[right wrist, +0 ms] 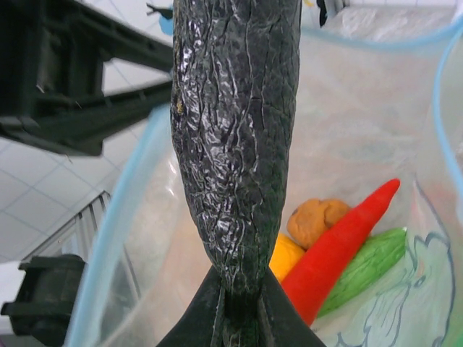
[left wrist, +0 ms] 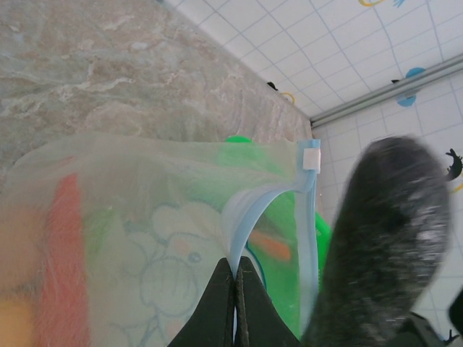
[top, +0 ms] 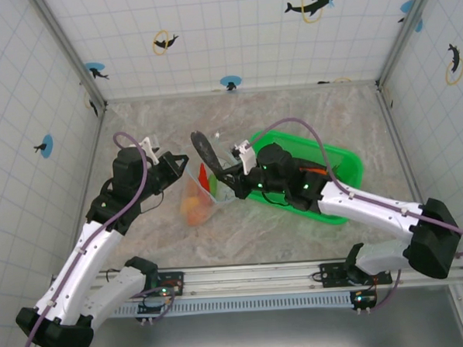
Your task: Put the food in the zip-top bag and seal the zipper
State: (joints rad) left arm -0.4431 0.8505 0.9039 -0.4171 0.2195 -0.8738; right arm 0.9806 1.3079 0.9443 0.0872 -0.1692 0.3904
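Observation:
The zip-top bag (top: 197,197) hangs with its mouth held open, showing its elephant print (left wrist: 155,271). My left gripper (top: 182,160) (left wrist: 236,269) is shut on the pale blue zipper strip (left wrist: 246,217) at the bag's mouth. My right gripper (top: 230,179) (right wrist: 239,307) is shut on the stem end of the dark eggplant (top: 205,150) (right wrist: 235,137), which points up over the mouth. Inside the bag lie a red chili (right wrist: 340,249), a brownish oval (right wrist: 317,220), a yellow fruit (right wrist: 286,256) and a green piece (right wrist: 369,262). An orange carrot (left wrist: 272,246) lies in the basket.
A green mesh basket (top: 341,166) stands right of the bag, under my right arm. Tiled walls with fish stickers close off the back and sides of the marbled table (top: 290,112). A metal rail (top: 252,277) runs along the near edge.

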